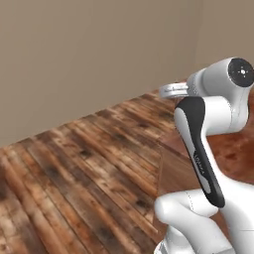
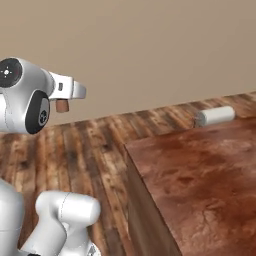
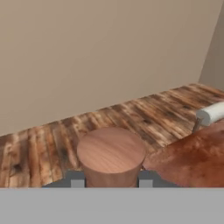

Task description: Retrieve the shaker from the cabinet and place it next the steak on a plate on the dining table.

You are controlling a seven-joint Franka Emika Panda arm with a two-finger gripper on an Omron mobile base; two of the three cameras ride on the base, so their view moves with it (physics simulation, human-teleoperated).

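My pincer [image 3: 111, 183] is clamped on the shaker [image 3: 111, 154], carried high and level over the floor so it clears the worktop [image 2: 200, 170] edge. I'd judge the plate lies further along; a white roll [image 2: 215, 116] rests at the far edge.

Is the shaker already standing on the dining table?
No. In the hand view the shaker sits between the gripper fingertips, above the floor beside the dining table.
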